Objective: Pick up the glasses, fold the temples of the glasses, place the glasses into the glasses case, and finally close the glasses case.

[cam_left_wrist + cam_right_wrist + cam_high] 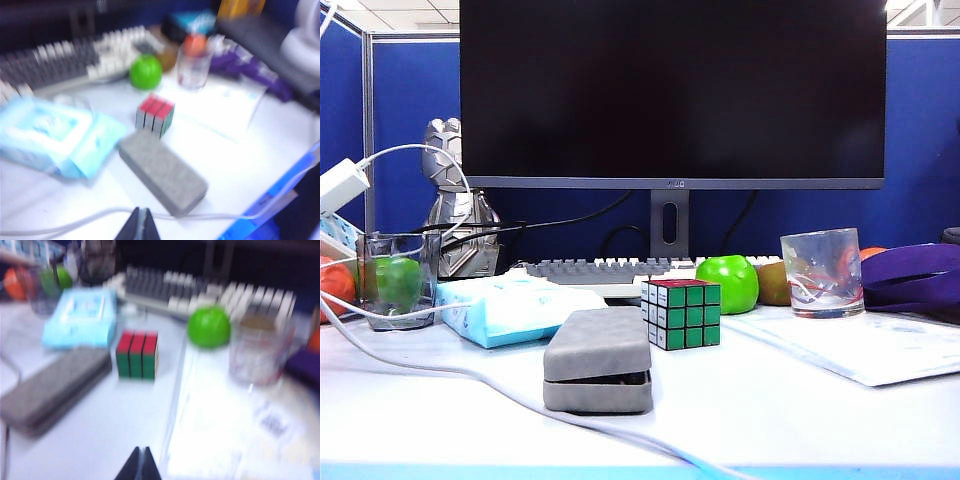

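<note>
Apparently near finish: glasses case [598,360] lid down on bench [780,400], thin gap at front edge; glasses not visible, presumably inside.

Left pincer [139,225] pressed together, empty, above bench; case just ahead, Rubik's cube [155,115] beyond.

Right pincer [139,464] pressed together, empty; case well off to side, clear of grip.

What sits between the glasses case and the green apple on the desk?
The Rubik's cube sits between the glasses case and the green apple, clearest in the exterior view; the case is nearest the camera, the apple farthest.
</note>
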Motion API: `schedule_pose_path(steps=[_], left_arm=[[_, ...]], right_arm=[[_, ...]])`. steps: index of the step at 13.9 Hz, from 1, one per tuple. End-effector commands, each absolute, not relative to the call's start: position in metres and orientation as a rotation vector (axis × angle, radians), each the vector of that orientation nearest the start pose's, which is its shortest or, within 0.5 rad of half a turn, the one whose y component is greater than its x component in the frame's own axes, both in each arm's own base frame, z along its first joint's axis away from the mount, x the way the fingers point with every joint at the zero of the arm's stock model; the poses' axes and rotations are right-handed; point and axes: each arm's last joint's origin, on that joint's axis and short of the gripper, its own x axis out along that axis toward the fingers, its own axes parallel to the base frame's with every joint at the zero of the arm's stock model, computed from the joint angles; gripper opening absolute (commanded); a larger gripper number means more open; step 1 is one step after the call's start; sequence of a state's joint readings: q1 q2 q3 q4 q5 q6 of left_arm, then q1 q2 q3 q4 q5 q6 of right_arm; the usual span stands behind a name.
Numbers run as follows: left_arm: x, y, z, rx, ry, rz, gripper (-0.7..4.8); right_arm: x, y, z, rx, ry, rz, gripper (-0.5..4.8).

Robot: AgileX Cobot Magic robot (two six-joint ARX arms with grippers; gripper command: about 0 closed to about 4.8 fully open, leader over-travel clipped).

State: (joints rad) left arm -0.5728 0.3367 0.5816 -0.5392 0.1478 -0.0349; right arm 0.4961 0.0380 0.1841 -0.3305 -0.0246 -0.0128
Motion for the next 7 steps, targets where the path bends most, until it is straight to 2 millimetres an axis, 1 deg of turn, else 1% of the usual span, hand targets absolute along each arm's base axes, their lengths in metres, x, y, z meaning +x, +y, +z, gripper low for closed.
schedule_pose_path(steps=[1,3,4,6,7], left_arm=[[0.095,-0.065,0.21,-0.059,0.223,-0.689,-0.04],[0.097,-0.064,0.163,-0.047,0.238,-0.609,-0.04],[0.095,-0.059,0.159,-0.051,0.169,-0.576,-0.04],[0.093,-0.045,0.157,-0.052,0.126,-0.469,-0.04],[0.093,-0.026,0.156,-0.061,0.109,-0.291,-0.04]], right_arm=[[0.07,0.039,0.179,-0.066,0.274,0.521,-0.05],[0.069,0.039,0.177,-0.07,0.292,0.521,-0.05],[0.069,0.039,0.177,-0.07,0.292,0.522,-0.05],[0.069,0.039,0.177,-0.071,0.292,0.52,-0.05],[0.069,0.038,0.177,-0.071,0.292,0.515,-0.05]])
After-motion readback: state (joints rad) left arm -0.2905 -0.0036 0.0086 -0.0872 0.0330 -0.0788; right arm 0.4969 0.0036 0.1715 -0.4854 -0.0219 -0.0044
